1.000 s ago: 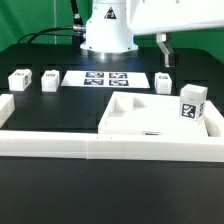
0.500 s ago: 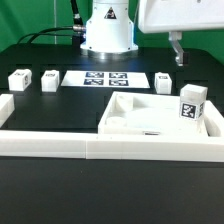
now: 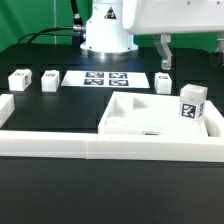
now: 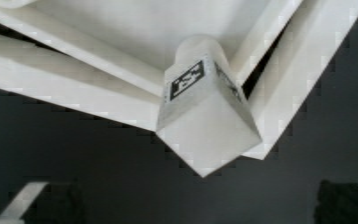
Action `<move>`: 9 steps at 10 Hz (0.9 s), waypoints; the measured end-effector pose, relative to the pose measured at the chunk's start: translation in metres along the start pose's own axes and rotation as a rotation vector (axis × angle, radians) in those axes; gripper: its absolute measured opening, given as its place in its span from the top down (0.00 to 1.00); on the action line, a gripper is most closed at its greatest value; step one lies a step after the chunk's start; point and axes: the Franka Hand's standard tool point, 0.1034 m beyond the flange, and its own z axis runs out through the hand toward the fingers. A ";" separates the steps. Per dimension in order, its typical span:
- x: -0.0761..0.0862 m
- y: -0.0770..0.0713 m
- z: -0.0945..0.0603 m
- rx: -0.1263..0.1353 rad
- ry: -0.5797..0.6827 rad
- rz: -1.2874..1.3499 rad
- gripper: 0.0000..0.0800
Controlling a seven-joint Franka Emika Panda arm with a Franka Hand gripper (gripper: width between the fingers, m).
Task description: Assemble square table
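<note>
**Exterior and wrist views.** The end effector hangs above the leg, its fingers wide apart and holding nothing. That leg stands at the slab corner on the exterior view's right. Within the last second the end effector swung toward that side and came back, and no part moved. It is probably lining up on this leg, with no grasp made yet. Whether the leg is seated cannot be told. On the surface, a second leg and third leg lie on the exterior view's left of the marker board. A fourth leg lies on its right.
</note>
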 end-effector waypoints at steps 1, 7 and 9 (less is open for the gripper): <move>-0.002 -0.003 0.000 0.002 -0.006 0.046 0.19; -0.041 -0.053 -0.011 0.039 -0.166 0.244 0.19; -0.041 -0.053 -0.010 0.039 -0.167 0.244 0.19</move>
